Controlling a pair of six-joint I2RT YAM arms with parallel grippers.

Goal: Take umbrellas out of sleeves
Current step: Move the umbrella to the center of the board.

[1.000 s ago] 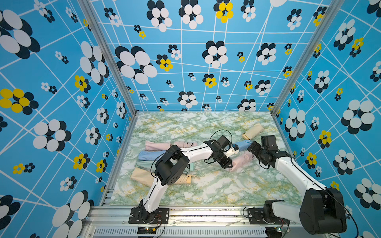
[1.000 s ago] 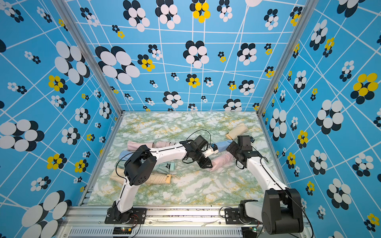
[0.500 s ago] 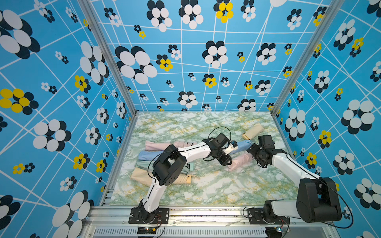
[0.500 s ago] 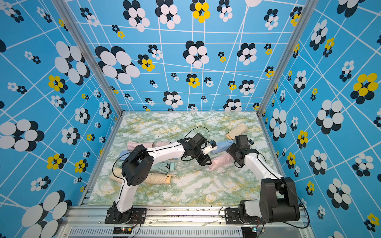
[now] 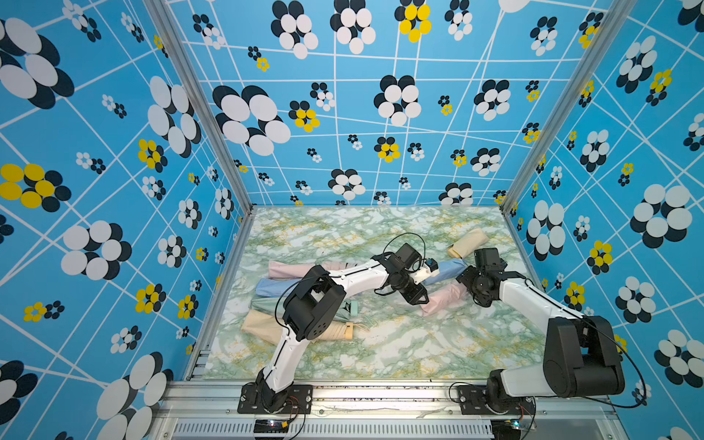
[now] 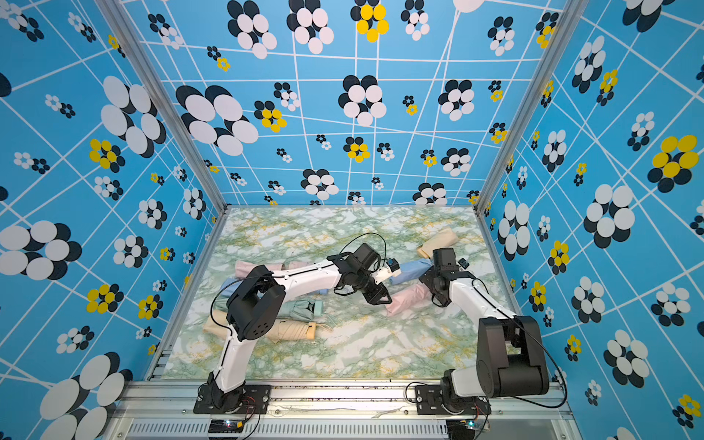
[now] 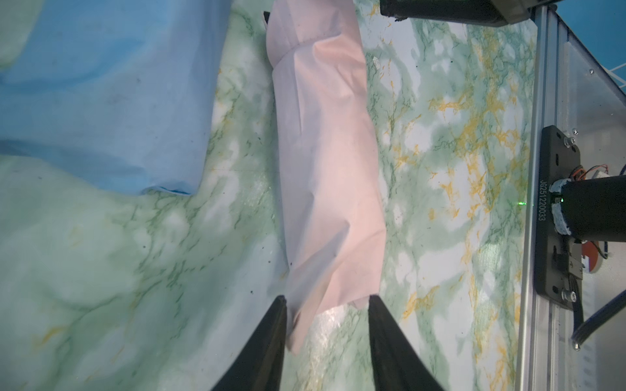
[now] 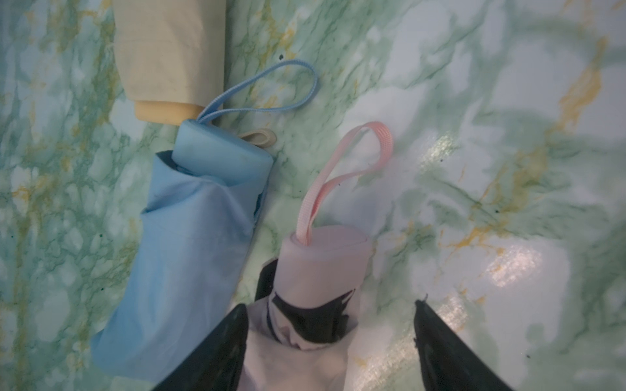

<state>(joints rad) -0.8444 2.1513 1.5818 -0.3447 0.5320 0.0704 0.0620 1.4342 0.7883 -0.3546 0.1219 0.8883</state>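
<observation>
At mid-table | left tool (image 7: 325,299) straddles pink sleeve (image 7: 325,169) | right tool (image 8: 331,304) spread at handle (image 8: 325,264)

In both top views the left arm (image 5: 354,276) covers the middle of the mint umbrella (image 5: 264,304) and of the beige umbrella (image 5: 259,325). In the left wrist view the blue sleeve (image 7: 101,101) runs off the edge, and it is unclear whether the left gripper (image 7: 327,301) actually presses the pink sleeve (image 7: 325,169). The right wrist view cuts off the beige sleeve (image 8: 169,50) and the pink umbrella (image 8: 323,267).
</observation>
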